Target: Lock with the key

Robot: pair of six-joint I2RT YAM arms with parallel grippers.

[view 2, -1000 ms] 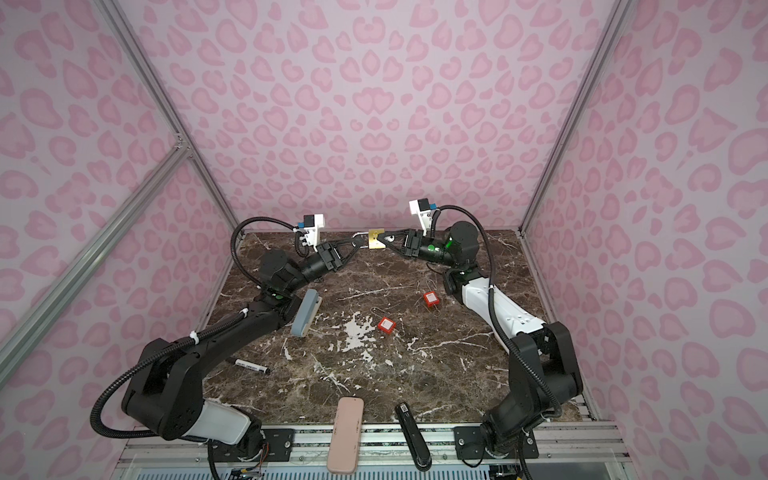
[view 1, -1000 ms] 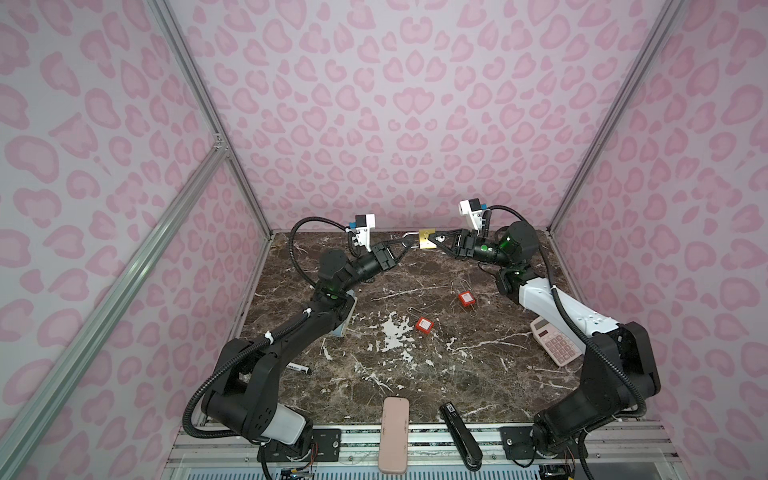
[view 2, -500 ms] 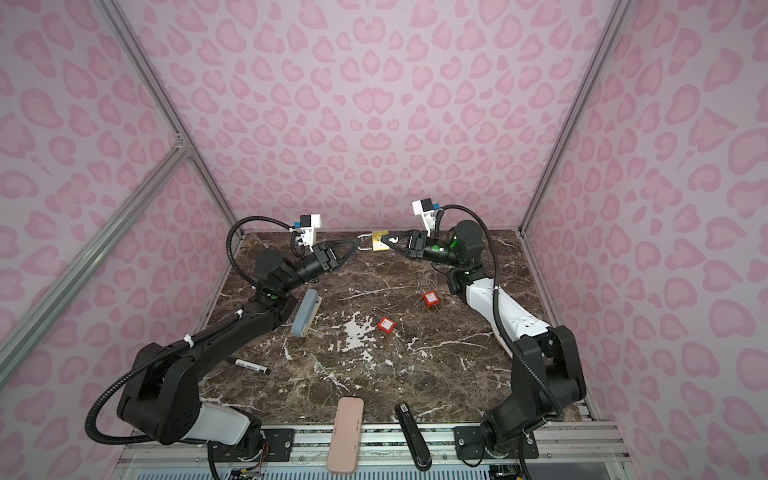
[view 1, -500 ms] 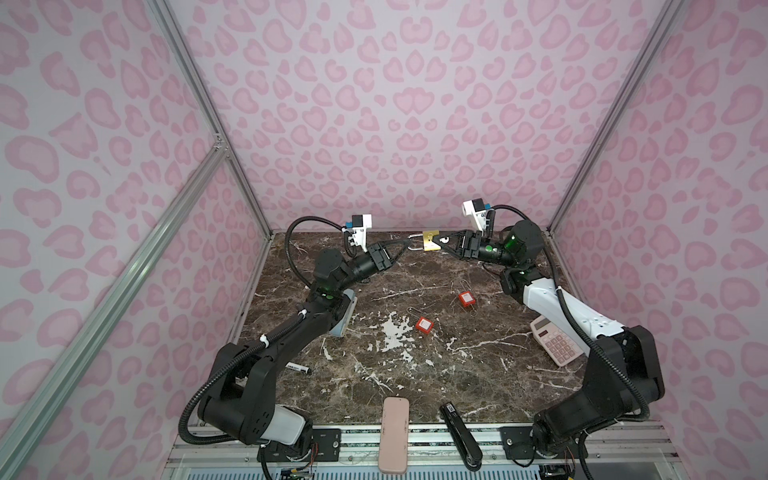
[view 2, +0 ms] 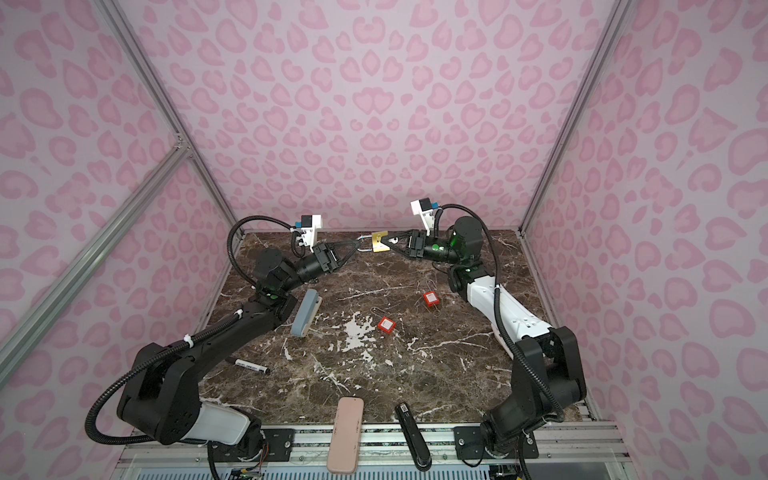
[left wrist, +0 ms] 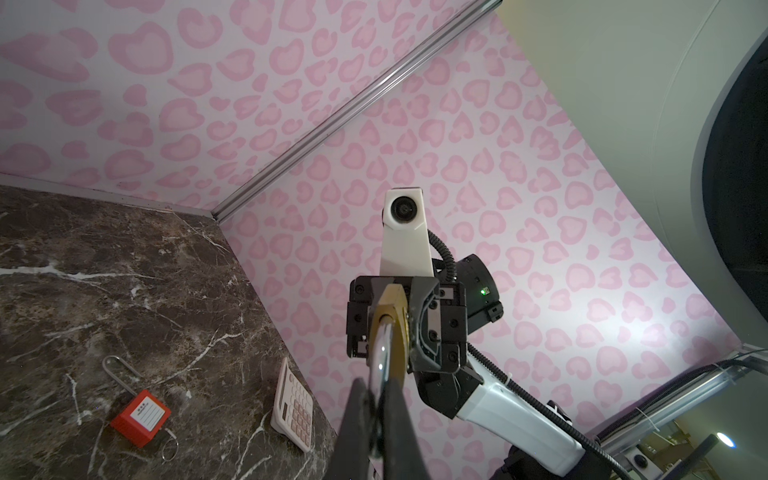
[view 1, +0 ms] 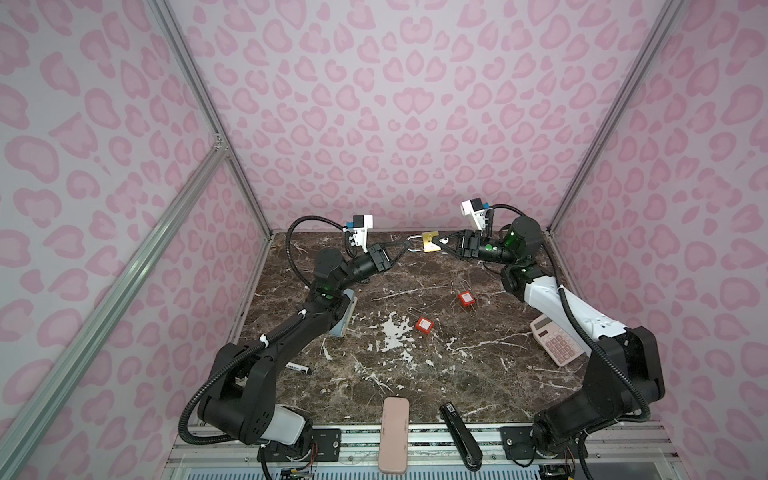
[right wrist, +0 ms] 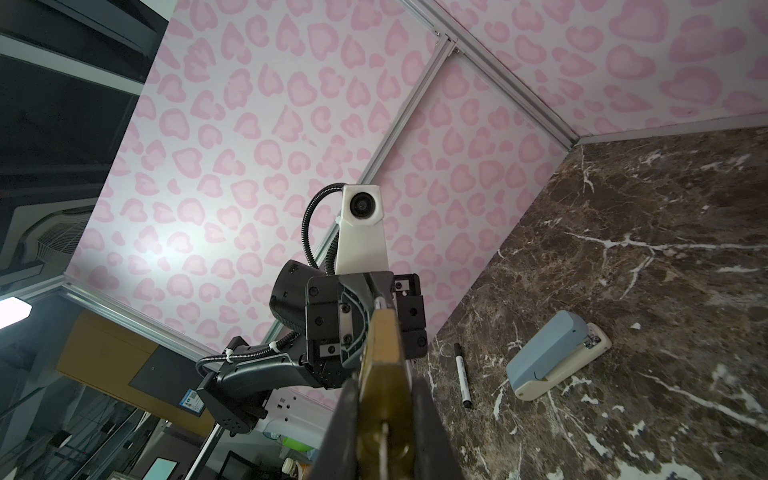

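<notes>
The marble table (view 1: 457, 374) lies well below both sets of jaws. The two grippers meet in the air over its far edge. On the right gripper's side, down under its arm, sits a calculator (view 1: 557, 340); in a top view that arm hides it. On the left gripper's side a blue stapler (view 2: 305, 312) lies beneath the arm, which covers part of it in a top view. Far back from the jaws, at the near edge, lie a pink case (view 1: 393, 434) and a black stapler (view 1: 460, 434). Two red locks (view 1: 467, 299) (view 1: 424, 324) rest on the table below the jaws, the first nearer the right gripper. A marker (view 2: 251, 365) lies well behind the left gripper, by its arm.

The padlock (view 1: 431, 242) is brass with a silver shackle (view 1: 414, 243) and hangs clear of the table between the grippers. The left gripper (view 1: 409, 245) is clenched on the shackle. The right gripper (view 1: 436, 241) clamps the brass body from the opposite side. The wrist views show the same: steel between the left fingers (left wrist: 357, 415), brass between the right fingers (right wrist: 345, 424).

Against a second ago, the padlock sits at nearly the same spot and the left jaws have pinched tighter on the shackle. The right grip is unchanged.
</notes>
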